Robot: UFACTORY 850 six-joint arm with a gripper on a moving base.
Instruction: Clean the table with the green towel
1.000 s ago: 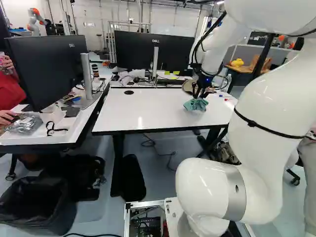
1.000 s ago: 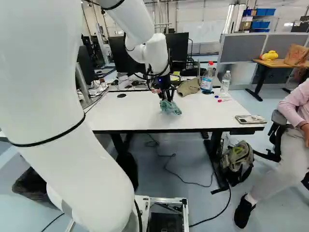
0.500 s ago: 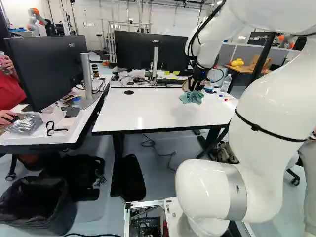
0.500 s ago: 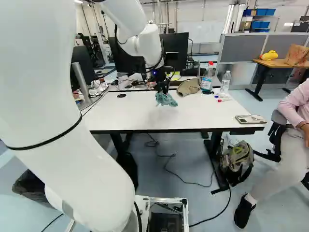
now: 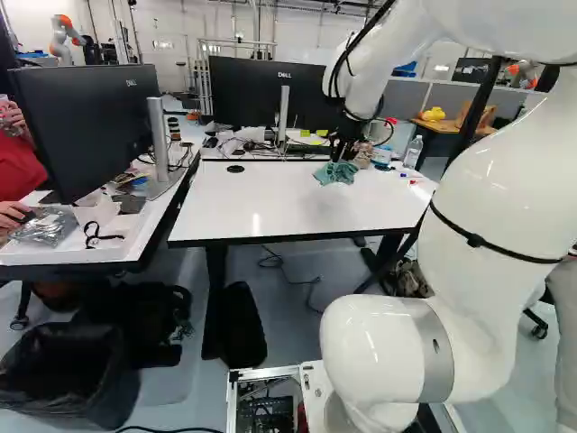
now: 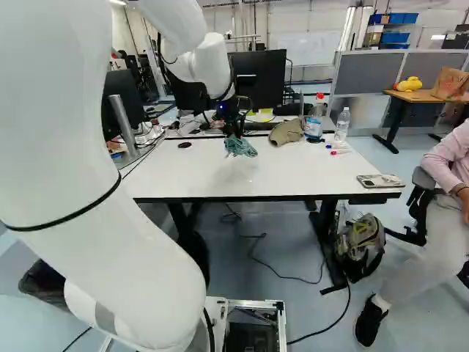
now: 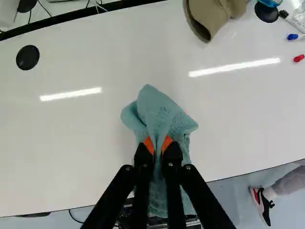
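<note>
The gripper (image 5: 337, 157) has its two fingers closed on the green towel (image 5: 336, 173), pinching it. In the left base view, gripper and towel are over the far part of the white table (image 5: 261, 203), right of the middle, with the towel bunched and drooping under the fingertips. A dark monitor (image 5: 239, 95) stands beyond the table's far side, and a black disc (image 5: 235, 169) lies at the far left of the tabletop. Another robot (image 5: 65, 38) stands in the background, at the upper left. In the right base view, the towel hangs from the gripper near the middle, its loose part spreading toward a tan cap (image 6: 286, 132) but apart from it. Past the cap stand a large bottle with a red top (image 6: 315, 119) and a smaller clear bottle (image 6: 342, 125); a phone (image 6: 379, 180) lies near the table's right end. The towel's lower folds do not touch the surface. In the wrist view, the orange pads (image 7: 148, 145) of the gripper (image 7: 158, 146) press the cloth from two sides; one part fans out ahead of the fingertips and another runs back between and under the fingers. Farther ahead lie the cap and, beyond it to the same side, a blue marker (image 7: 292, 36) and a red marker (image 7: 299, 58).
</note>
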